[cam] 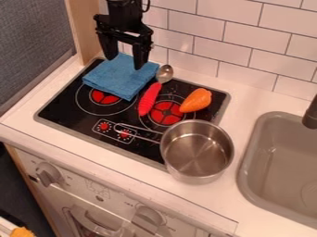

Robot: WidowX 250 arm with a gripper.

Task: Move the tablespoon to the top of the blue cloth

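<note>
Oven front looks like smooth pale plastic, stovetop is glossy black. Round steel pot, soft blue cloth. Gripper hangs over it, fingers wide apart, nothing held. Tablespoon lies right by the cloth; probably light, stiff, slick at the metal bowl, so grab mid-handle.

Over the cooktop's far left corner lay a matt, soft-looking blue cloth; near the far edge, the tablespoon had a shiny metal bowl and a smooth, plastic-looking red handle; over the near right corner, the pot was smooth, reflective metal; the cooktop was glossy black with a duller rim; the gripper looked mostly matt; the wall tiles were glossy.
</note>
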